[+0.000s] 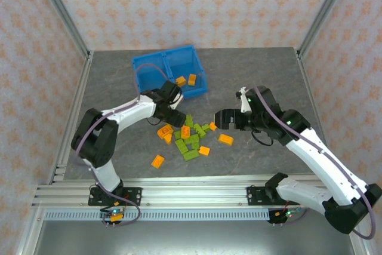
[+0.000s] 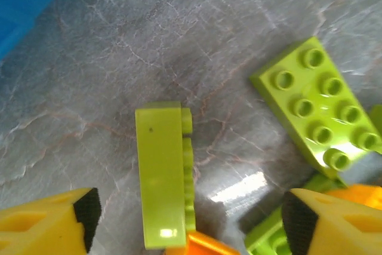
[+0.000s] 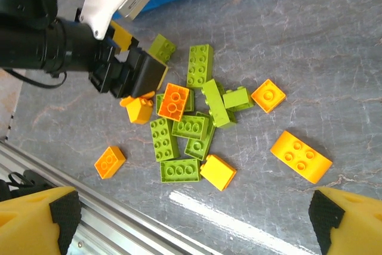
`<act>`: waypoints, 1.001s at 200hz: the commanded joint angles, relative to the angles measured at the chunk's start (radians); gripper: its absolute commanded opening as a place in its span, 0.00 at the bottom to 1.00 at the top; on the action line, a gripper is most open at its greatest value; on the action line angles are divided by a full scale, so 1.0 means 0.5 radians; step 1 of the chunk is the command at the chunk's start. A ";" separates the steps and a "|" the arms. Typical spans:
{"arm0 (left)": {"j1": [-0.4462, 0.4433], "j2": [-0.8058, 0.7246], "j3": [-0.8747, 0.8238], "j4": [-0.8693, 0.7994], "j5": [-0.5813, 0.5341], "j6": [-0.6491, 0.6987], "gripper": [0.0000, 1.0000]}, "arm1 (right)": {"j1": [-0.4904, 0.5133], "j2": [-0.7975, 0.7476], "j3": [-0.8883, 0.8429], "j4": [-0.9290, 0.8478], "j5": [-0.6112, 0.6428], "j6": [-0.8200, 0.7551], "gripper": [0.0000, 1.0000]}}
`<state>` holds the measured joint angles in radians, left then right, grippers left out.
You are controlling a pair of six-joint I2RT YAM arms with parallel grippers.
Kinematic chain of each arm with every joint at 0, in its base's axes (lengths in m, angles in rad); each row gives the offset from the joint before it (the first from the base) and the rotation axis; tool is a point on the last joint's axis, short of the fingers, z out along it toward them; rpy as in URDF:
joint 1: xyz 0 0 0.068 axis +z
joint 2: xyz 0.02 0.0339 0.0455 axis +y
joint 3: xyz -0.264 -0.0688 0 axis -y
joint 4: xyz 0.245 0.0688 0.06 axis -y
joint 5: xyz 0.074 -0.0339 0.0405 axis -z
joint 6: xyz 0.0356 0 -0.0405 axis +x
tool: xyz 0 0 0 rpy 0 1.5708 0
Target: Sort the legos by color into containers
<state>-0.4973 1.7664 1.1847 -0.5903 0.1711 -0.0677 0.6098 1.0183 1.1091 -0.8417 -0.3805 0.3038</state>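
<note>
Bin (image 1: 149,67): far side of the table (image 1: 262,76), left of centre. Two orange legos (image 1: 192,79) lie in its right compartment, so lime probably belongs in the left one.
Left gripper (image 1: 172,120): low over the pile's left edge. Its fingers (image 2: 86,207) are spread, one on each side of a lime brick, touching neither face.
Lime brick (image 2: 160,177): on the table, tipped onto its long side, studs towards the right-hand finger. An orange piece (image 2: 203,246) butts against its near end.
Grasp: probably best to centre on the brick, drop until the pads span its flat face and stud side, and squeeze squarely. A straight lift should leave the orange piece behind; an off-centre pinch could spin the brick out.
Pile (image 3: 191,126): lime and orange mixed, loosely heaped between the two grippers.
Right gripper (image 3: 194,216): above the pile's right side, fingers wide apart, nothing between them. It looks wise to hold clear during the left's lift; the long orange brick (image 3: 300,156), lying apart, looks an easy pick.
</note>
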 commanded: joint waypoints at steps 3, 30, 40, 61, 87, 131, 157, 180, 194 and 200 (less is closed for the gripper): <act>-0.004 0.081 0.117 -0.048 -0.098 -0.058 0.73 | 0.005 0.046 0.054 -0.027 -0.084 -0.080 0.99; -0.018 0.171 0.143 -0.037 -0.102 -0.087 0.53 | 0.005 0.006 0.005 -0.025 -0.094 -0.044 0.99; -0.021 0.188 0.138 -0.034 -0.105 -0.102 0.47 | 0.005 -0.024 -0.009 -0.020 -0.079 -0.029 0.99; -0.027 0.201 0.106 -0.018 -0.119 -0.127 0.42 | 0.007 -0.091 -0.016 -0.010 -0.037 -0.005 0.99; -0.030 0.198 0.036 0.055 -0.145 -0.166 0.25 | 0.005 -0.122 0.080 -0.114 0.020 0.028 0.99; -0.049 0.084 0.029 0.090 -0.143 -0.190 0.18 | 0.005 -0.283 0.167 -0.270 0.304 0.226 0.99; -0.049 -0.143 0.091 -0.003 -0.192 -0.152 0.18 | 0.006 -0.437 0.125 -0.170 0.316 0.401 0.99; -0.029 -0.317 0.216 -0.113 -0.348 -0.120 0.18 | 0.006 -0.560 0.047 -0.050 0.323 0.508 0.99; 0.024 -0.354 0.336 -0.172 -0.401 -0.107 0.19 | 0.005 -0.600 0.012 -0.003 0.380 0.510 0.99; 0.051 -0.362 0.379 -0.178 -0.409 -0.104 0.19 | 0.005 -0.604 0.005 0.010 0.418 0.498 0.99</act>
<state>-0.5091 1.6436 1.2739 -0.6228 0.0586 -0.1333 0.6098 0.7406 1.1389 -0.8936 -0.2455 0.5064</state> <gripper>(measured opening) 0.202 0.993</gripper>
